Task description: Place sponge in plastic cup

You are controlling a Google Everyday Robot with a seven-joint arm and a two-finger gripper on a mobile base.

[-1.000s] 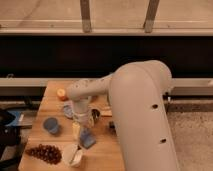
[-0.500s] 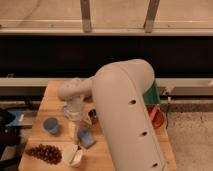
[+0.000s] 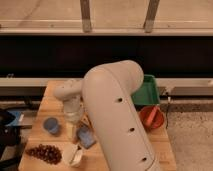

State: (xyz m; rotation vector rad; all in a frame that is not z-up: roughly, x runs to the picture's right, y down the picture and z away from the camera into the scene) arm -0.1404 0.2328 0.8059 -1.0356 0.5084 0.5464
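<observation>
sponge (image 3: 85,136) blu | plastic cup (image 3: 51,125) dull blu | bin (image 3: 149,92) grn | bowl (image 3: 151,116) orng | arm (image 3: 117,110) crm-wht | table (image 3: 52,95) tan wood

Your gripper (image 3: 75,128) low over the table (image 3: 50,95), between plastic cup (image 3: 51,125) and sponge (image 3: 85,136), its tip impossible for you to make out, arm (image 3: 117,110) hiding the table's middle and the green bin's (image 3: 150,92) left side, arm cut off at the bottom edge.

One camera looks from above and behind the arm (image 3: 117,115), tilted down across the wooden table (image 3: 42,112) toward the dark wall (image 3: 105,55) beyond. It sits close (the arm's pale upper link fills the middle). The gripper (image 3: 76,126) hangs over the table's left part, between the plastic cup (image 3: 50,125) and the sponge (image 3: 85,136).
</observation>
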